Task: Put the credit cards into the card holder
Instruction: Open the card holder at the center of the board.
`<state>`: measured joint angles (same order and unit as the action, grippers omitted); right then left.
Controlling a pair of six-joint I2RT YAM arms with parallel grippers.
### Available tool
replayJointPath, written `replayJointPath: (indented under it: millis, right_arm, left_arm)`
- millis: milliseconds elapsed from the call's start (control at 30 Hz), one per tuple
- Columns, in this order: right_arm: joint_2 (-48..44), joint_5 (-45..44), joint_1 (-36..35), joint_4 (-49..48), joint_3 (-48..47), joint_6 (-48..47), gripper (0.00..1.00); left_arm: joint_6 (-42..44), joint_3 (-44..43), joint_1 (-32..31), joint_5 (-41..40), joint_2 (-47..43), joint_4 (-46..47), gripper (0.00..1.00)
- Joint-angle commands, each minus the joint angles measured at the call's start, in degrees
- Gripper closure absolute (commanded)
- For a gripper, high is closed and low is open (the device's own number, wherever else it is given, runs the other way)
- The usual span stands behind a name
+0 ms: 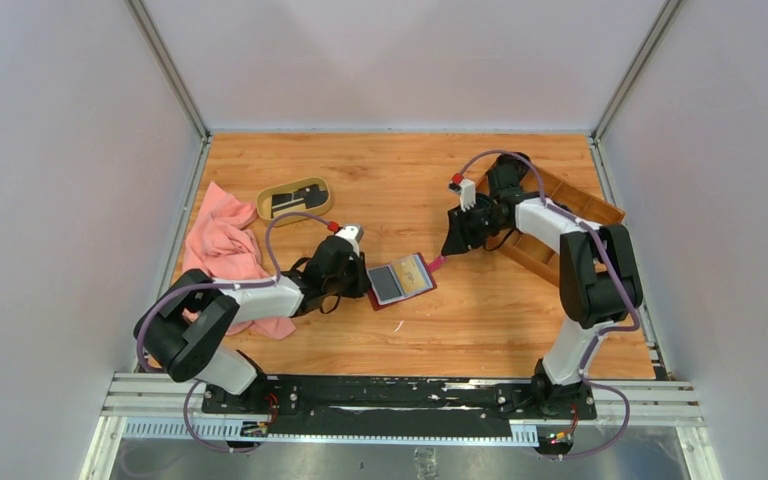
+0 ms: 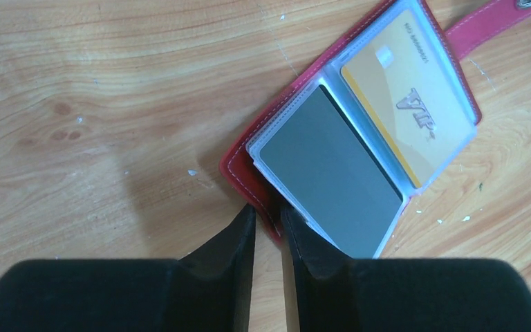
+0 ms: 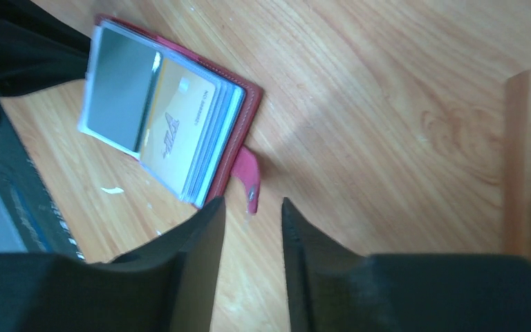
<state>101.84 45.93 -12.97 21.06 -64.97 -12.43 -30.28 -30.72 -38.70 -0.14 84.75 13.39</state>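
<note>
Your left end effector (image 2: 268, 216) is slightly open around the left edge of the card holder (image 2: 242, 173), which lies open mid-worktop (image 1: 480, 320). A grey card (image 2: 328, 169) and a yellow card (image 2: 404, 104) sit in its clear pockets. Your right end effector (image 3: 251, 205) is released and empty, fingers slightly apart, just beside the snap tab (image 3: 247, 169). Black cards (image 1: 290, 203) lie in the oval dish (image 1: 262, 205).

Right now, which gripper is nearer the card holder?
Left. The left gripper straddles the card holder's red edge, nearly closed on it. The right gripper sits just short of the snap tab, jaws apart, not touching.
</note>
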Motion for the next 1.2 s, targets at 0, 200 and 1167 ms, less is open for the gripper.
replayJointPath:
  millis: [0,200,1167]
  right_arm:
    - [-6.29,-5.12,0.49,3.85,-2.35,-6.02,0.56]
    - [-14.77,-1.69,-0.67,3.81,-0.64,-13.38,0.54]
    - [-7.86,4.53,-15.5,21.63,-5.96,-34.95,0.78]
  left_arm:
    - [1.46,0.69,0.29,0.69,-2.41,-1.39,0.75]
    - [1.62,1.69,0.29,0.23,-5.42,-1.47,0.67]
    - [-5.54,22.7,1.44,2.84,-61.36,-5.18,0.0]
